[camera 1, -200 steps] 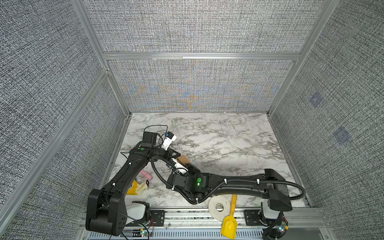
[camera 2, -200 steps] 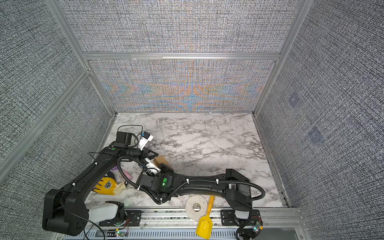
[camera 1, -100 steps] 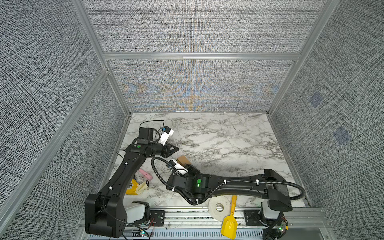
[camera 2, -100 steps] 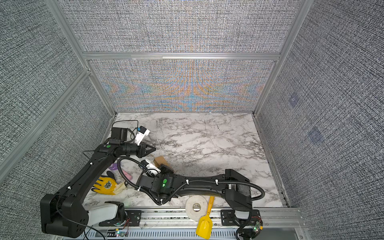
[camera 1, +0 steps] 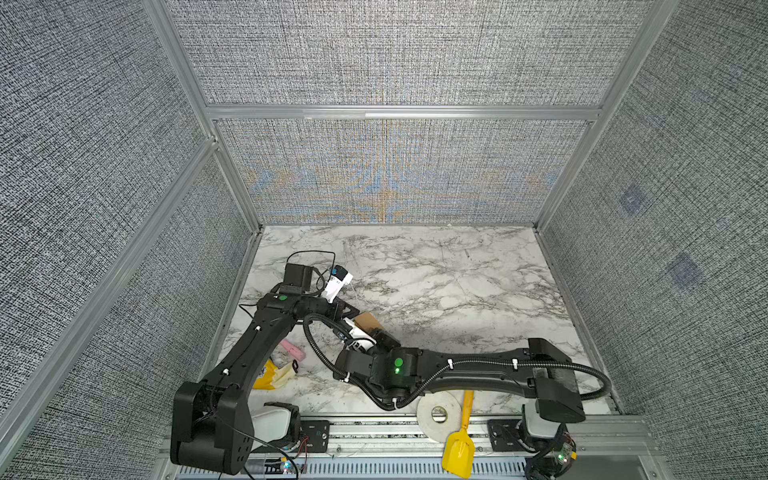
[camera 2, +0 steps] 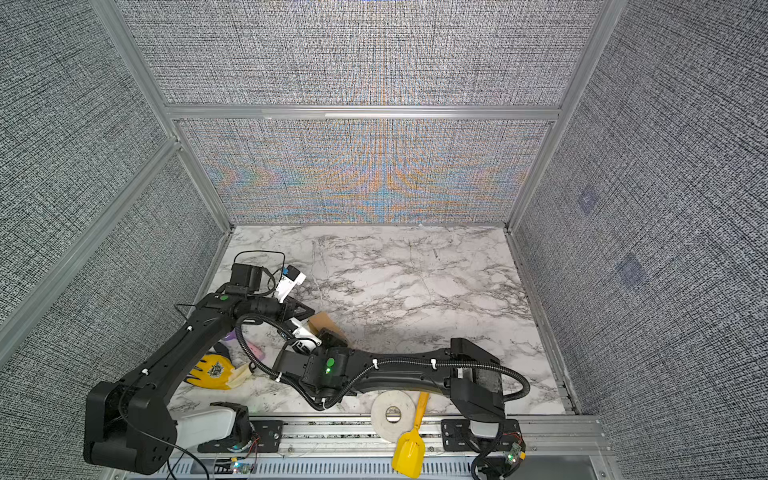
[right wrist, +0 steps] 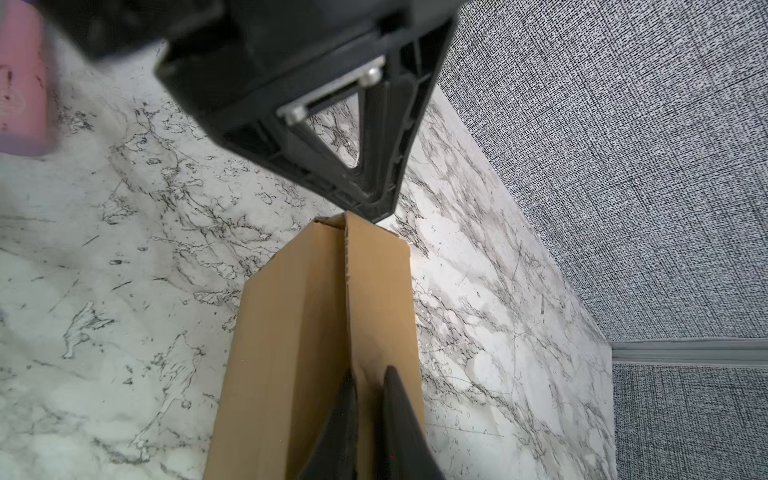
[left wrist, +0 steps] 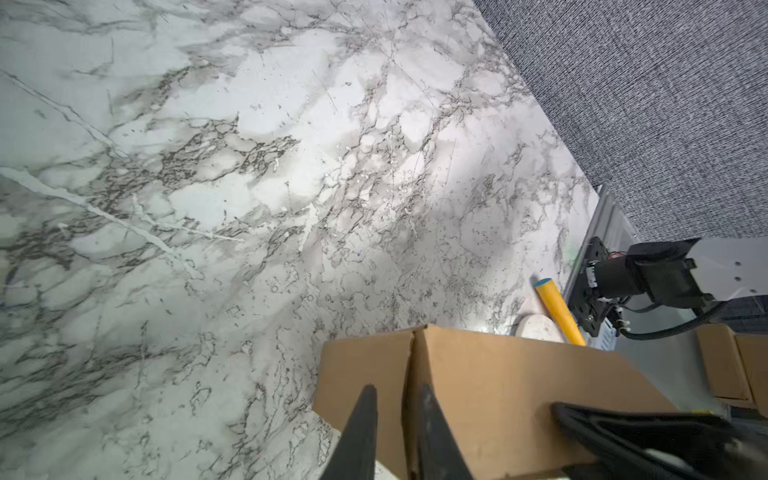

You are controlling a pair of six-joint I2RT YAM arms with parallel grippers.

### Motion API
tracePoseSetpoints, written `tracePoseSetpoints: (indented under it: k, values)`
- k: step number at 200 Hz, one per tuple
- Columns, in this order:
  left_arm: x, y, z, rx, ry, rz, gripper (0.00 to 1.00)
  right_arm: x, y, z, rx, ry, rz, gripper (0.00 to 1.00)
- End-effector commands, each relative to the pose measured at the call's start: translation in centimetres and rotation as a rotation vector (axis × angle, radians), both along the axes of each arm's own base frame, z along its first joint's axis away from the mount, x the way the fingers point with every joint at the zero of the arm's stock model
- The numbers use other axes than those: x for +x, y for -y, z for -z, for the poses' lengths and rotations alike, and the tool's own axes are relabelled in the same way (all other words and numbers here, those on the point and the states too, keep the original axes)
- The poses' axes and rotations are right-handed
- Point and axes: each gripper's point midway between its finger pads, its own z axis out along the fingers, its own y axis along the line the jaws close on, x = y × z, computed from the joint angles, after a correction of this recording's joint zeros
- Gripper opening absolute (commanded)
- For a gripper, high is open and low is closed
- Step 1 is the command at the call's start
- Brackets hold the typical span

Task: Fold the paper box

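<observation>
Now, paper box (right wrist: 291, 332): partly folded, at the left front of the marble table (camera 1: 457, 291), held between both grippers.
Left gripper (left wrist: 397, 388): jaws pinched on a corner wall.
Right gripper (right wrist: 368, 372): jaws clamped on the opposite wall edge.
Risk: opposed pulls could buckle or tear the cardboard, and such thin pinches may slip.

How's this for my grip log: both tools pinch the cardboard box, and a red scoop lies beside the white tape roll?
The scoop is yellow, not red; both top views show it beside the tape roll. The left tool and right tool do pinch the paper box.
</observation>
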Motion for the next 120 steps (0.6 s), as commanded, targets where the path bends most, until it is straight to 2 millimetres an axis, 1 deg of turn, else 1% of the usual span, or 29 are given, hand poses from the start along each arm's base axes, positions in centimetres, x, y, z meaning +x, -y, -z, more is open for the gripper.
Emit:
tracePoseSetpoints:
  k: [1,30,42,53,68,87,100,110,120]
  values:
    - [0.0,-0.3,1.0,0.030,0.011,0.009,0.21,-0.9,0.1,1.1,-0.020,-0.065,-0.026,0.16]
    - [0.2,-0.2,1.0,0.028,0.010,0.004,0.21,-1.1,-0.1,0.5,-0.008,-0.061,-0.034,0.24]
    - [0.2,-0.2,1.0,0.026,0.008,0.003,0.21,-1.1,0.0,0.4,-0.005,-0.059,-0.033,0.25]
    - [0.4,-0.1,0.6,0.020,0.017,-0.001,0.21,-1.1,0.1,0.6,-0.007,-0.058,-0.032,0.24]
    - [0.8,-0.1,-0.7,0.011,0.038,-0.007,0.21,-1.1,0.2,0.9,-0.008,-0.060,-0.032,0.22]
    - [1.5,-0.3,-3.5,-0.021,0.074,-0.019,0.22,-1.2,0.2,1.3,-0.013,-0.064,-0.034,0.20]
    - [1.5,-0.3,-4.7,-0.044,0.084,-0.019,0.22,-1.2,0.2,1.4,-0.016,-0.065,-0.034,0.20]
    - [1.0,-0.1,-4.6,-0.059,0.076,0.004,0.22,-1.2,0.2,1.4,-0.017,-0.066,-0.034,0.20]
    - [0.4,0.1,-3.6,-0.068,0.044,0.020,0.22,-1.2,0.2,1.4,-0.016,-0.065,-0.037,0.20]
